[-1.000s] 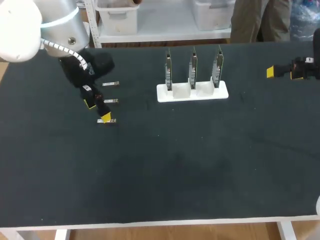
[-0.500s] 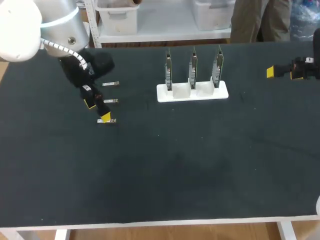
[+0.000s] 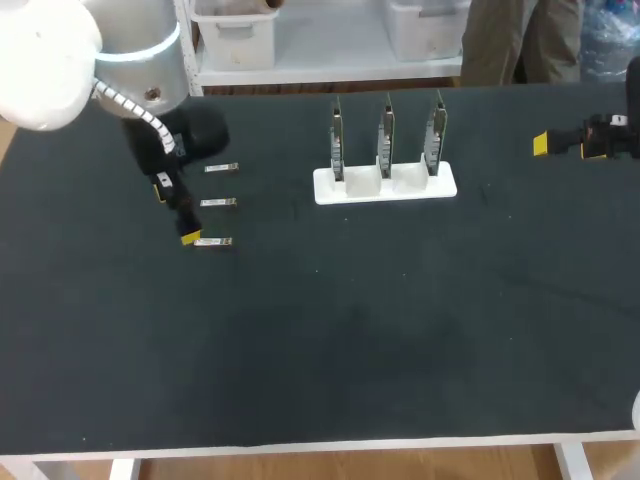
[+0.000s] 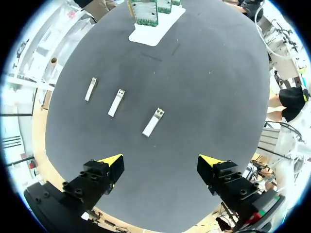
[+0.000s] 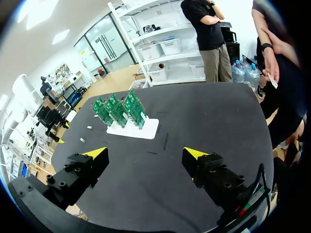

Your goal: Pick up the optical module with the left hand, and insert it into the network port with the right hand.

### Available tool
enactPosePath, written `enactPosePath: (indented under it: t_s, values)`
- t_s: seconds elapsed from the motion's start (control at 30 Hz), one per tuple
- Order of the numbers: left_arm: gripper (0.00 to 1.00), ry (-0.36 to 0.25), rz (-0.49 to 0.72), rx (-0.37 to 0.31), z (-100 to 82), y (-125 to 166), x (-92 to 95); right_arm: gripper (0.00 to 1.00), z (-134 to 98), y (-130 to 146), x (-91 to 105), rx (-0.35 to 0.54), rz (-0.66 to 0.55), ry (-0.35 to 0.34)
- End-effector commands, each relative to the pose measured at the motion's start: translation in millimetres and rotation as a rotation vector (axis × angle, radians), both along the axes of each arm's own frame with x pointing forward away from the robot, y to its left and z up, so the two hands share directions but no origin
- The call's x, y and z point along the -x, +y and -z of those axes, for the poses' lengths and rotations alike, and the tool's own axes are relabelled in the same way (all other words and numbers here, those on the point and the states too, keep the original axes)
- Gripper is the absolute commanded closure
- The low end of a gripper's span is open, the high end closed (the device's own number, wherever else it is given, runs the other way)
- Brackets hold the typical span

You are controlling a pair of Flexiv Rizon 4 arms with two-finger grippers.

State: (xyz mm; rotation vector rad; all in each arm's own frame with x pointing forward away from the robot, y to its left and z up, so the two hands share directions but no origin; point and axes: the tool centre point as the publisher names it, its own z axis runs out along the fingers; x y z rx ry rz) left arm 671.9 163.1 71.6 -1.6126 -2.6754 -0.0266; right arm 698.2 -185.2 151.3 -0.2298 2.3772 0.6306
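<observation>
Three small silver optical modules lie in a row on the black table: the far one (image 3: pixel 221 168), the middle one (image 3: pixel 218 203) and the near one (image 3: pixel 213 242). My left gripper (image 3: pixel 176 212) hovers just left of them, open and empty. From the left wrist, the near module (image 4: pixel 153 122) lies ahead of the open left gripper (image 4: pixel 160 162), and the others (image 4: pixel 116 102) (image 4: pixel 91 89) lie off to one side. Green port boards (image 3: pixel 386 135) stand upright in a white stand (image 3: pixel 385 186). My right gripper (image 3: pixel 568 145) is open at the far right edge, empty.
In the right wrist view the white stand (image 5: pixel 133 129) with its boards (image 5: pixel 119 109) lies well ahead of the open right gripper (image 5: pixel 146 154). Bare black table (image 3: pixel 380 330) stretches between the stand and the front edge.
My left gripper has shifted left and turned, so its near fingertip now sits beside the near module instead of over it. The right arm and the modules have not moved.
</observation>
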Motion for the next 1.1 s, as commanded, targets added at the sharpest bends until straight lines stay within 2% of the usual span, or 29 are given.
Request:
enactPosePath:
  t_s: [0.03,0.2,0.33,0.57,0.83,1.1]
  values:
    - [0.0,0.001,0.021,0.037,10.8,6.5,0.9,0.0,0.0,0.3,0.0,0.001,0.001,0.0]
    - [0.0,0.021,0.04,0.074,24.4,1.1,-2.0,0.0,0.0,0.3,0.0,0.001,0.001,0.0]
    - [0.0,0.012,0.065,0.105,26.1,-11.5,-6.6,0.0,0.0,0.3,0.0,0.001,0.001,0.0]
    - [0.0,-0.007,0.107,0.109,23.4,-26.0,-14.9,0.0,0.0,0.3,0.0,0.001,0.001,0.0]
    - [0.0,0.029,0.124,0.121,35.6,-28.4,-8.5,0.0,0.0,0.3,0.0,0.001,0.001,0.0]
    - [0.0,0.049,0.124,0.141,35.7,-29.0,-6.2,0.0,0.0,0.3,0.0,0.001,0.001,0.0]
